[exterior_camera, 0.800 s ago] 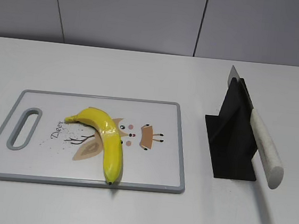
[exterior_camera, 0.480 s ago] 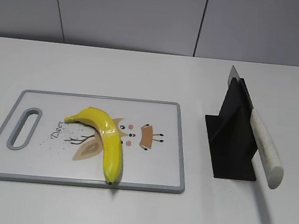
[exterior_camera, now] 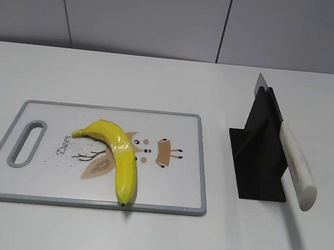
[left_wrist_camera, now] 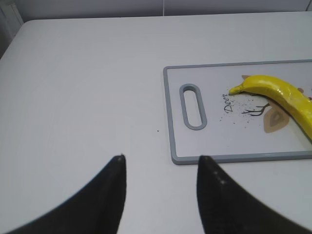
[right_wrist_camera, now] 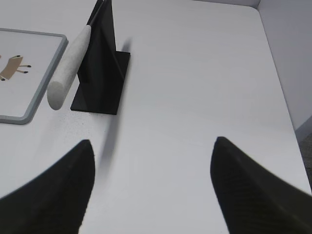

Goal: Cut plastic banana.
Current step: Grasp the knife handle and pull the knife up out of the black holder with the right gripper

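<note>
You are working on a plain white table with grey wall panels behind it. Your right gripper hangs spread wide and empty over bare table, with the knife in its black stand up at about eleven o'clock in the right wrist view. Your left gripper is likewise parted and holding nothing, and the cutting board lies toward one o'clock from it. The plastic banana rests on that board, stem toward the handle slot and dark tip close to the near edge at six o'clock. The main risk, as I judge it, is the knife: its pale handle juts out of the stand at a slant, so a grip placed off-centre could tip the light stand or let the blade twist as it lifts. The banana is glossy and curved, so it may roll or skid under the blade unless your left gripper steadies it first.
</note>
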Available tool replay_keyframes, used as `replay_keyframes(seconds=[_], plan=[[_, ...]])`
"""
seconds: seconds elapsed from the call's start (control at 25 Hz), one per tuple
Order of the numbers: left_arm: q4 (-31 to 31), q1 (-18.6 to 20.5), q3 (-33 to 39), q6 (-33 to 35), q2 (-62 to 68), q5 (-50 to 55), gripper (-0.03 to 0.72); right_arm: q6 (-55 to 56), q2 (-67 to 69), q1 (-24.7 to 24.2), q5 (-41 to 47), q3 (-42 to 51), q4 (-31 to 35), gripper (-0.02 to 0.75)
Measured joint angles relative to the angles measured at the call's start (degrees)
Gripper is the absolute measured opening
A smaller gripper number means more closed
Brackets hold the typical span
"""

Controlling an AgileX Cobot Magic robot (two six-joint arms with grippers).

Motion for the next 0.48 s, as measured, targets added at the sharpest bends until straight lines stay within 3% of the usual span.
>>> replay_keyframes(seconds=[0.48], plan=[[0.0, 0.0, 0.0, 0.0, 0.0, 0.0, 0.452, 0.0, 0.0, 0.0, 0.0, 0.0, 0.0, 0.589]])
